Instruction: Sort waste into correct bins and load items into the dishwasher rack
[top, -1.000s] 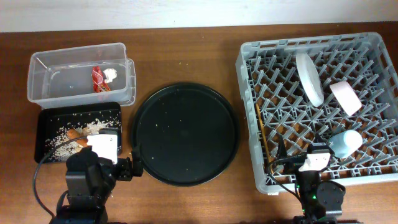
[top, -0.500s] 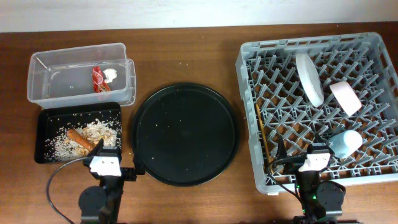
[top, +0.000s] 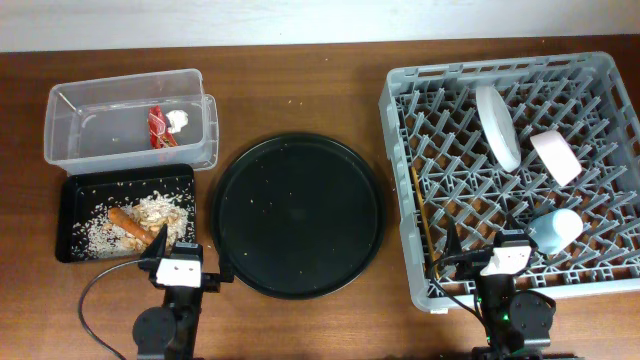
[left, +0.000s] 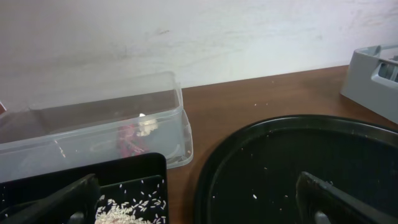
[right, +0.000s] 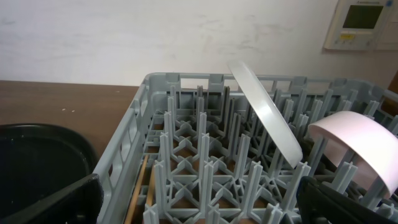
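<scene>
The clear tub (top: 105, 130) holds the red wrapper (top: 157, 128) and white tissue (top: 179, 120). The shallow black tray (top: 80, 195) holds rice scraps (top: 100, 232) and the sausage piece (top: 128, 222). The grey rack (top: 395, 100) holds the plate (top: 497, 125) on edge, the pale bowl (top: 555, 155), the light-blue cup (top: 557, 228) and the chopsticks (top: 420, 215). My left gripper (top: 185, 262) is open and empty at the tray's front right corner; the left wrist view (left: 199, 208) shows this too. My right gripper (top: 497, 250) is open and empty over the rack's front edge, as the right wrist view (right: 199, 208) shows.
A large round black tray (top: 298, 215) with a few rice grains lies between the bins and the rack. In the left wrist view the tub (left: 93, 134) and round tray (left: 298, 162) lie ahead. The right wrist view shows the plate (right: 264, 112), bowl (right: 357, 140) and chopsticks (right: 137, 193).
My left arm has turned its gripper nearly in place, uncovering more of the black tray with its rice and sausage piece. The right arm has not moved.
</scene>
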